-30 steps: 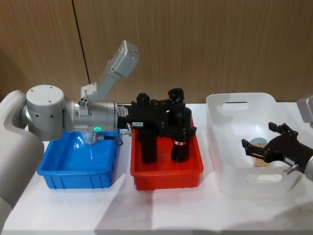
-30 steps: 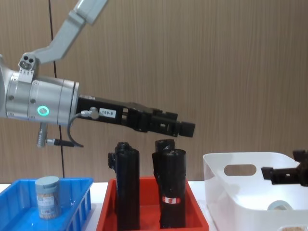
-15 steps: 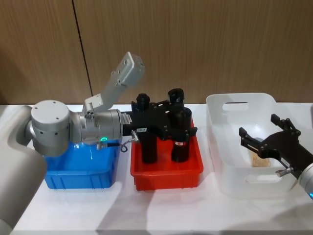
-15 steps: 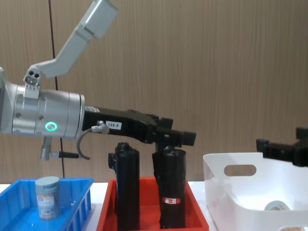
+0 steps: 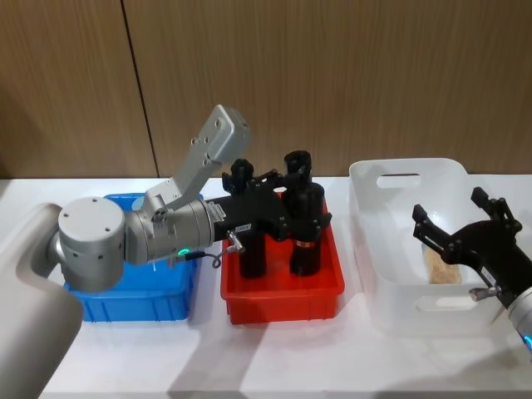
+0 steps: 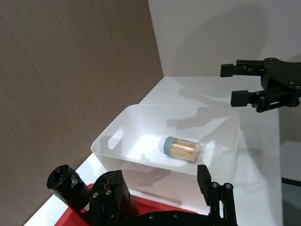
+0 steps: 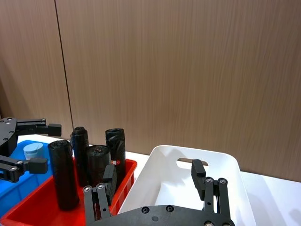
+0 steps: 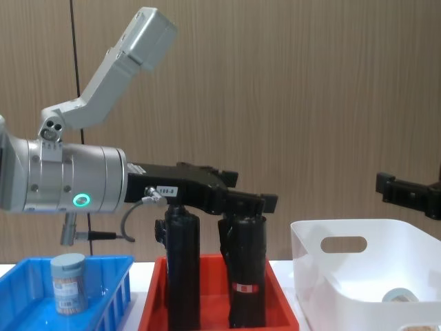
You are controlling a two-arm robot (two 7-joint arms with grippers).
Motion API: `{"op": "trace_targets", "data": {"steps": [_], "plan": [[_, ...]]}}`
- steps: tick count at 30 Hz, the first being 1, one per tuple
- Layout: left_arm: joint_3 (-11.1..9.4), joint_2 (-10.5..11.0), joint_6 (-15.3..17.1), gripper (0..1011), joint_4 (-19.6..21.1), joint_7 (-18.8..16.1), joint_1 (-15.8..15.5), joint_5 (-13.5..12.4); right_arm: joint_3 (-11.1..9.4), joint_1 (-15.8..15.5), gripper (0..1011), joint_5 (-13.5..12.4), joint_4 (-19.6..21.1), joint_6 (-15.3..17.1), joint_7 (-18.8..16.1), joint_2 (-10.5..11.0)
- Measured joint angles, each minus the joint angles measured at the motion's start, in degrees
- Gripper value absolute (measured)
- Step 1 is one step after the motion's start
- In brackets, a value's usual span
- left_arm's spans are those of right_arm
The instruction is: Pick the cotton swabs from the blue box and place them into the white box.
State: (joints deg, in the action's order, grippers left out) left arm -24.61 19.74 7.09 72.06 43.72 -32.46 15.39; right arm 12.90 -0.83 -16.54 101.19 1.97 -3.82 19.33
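Right gripper (image 5: 449, 209): fingers spread, empty. It hovered over the white box interior, judged a release posture because a tub lay below it.
Left gripper (image 8: 256, 190): fingers spread, empty. It was held level at the tops of the black cylinders, beside the blue box; contact with them could not be determined.
Delivered cotton swab tub (image 6: 181, 148): clear cylinder with a pale lid, packed with tan sticks, lying on its side on the white box floor.
Undelivered cotton swab tub (image 8: 68, 283): upright in the blue box, label facing outward, judged the next pick.
White box (image 5: 432, 303): glossy plastic, rounded corners, oval handle cut-out.
Blue box (image 5: 133, 303): bright plastic with ribbed walls.
Black cylinders (image 5: 306, 241): tall, glossy, upright in the red tray (image 5: 283, 303).
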Motion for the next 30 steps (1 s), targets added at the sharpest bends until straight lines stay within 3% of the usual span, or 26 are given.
{"op": "trace_targets", "data": {"steps": [30], "plan": [[-0.75, 1.13, -3.27, 1004, 10.85, -22.16, 9.72, -2.03, 0.05, -0.01, 1002, 0.04, 0.04, -0.02, 0.0, 0.0]]}}
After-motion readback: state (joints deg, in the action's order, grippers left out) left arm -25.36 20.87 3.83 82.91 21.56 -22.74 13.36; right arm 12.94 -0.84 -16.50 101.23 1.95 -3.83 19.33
